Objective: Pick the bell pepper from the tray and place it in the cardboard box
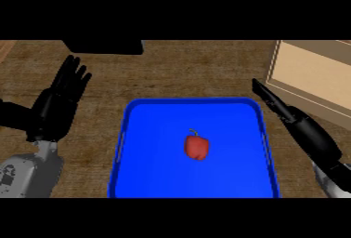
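Blue tray [137,139], centre of the wooden counter [171,69]: you see its raised rim running round a flat floor, with the red bell pepper [196,147] lying near the middle of that floor, its short dark stem pointing toward the far edge and no hand touching it. At your left, the left hand [58,104] stands beside the tray's left rim, apart from it, fingers straight, spread slightly and pointing away from you, holding nothing. At your right, the right hand [302,125] shows edge-on just outside the tray's right rim, its fingers extended and pressed together in a narrow line aimed away and slightly left, also holding nothing. To the right of those fingertips, at the upper right, sits the cardboard box [315,74], tan with a pale rim, well apart from the pepper. A black object [103,46] lies at the counter's far edge, upper left.
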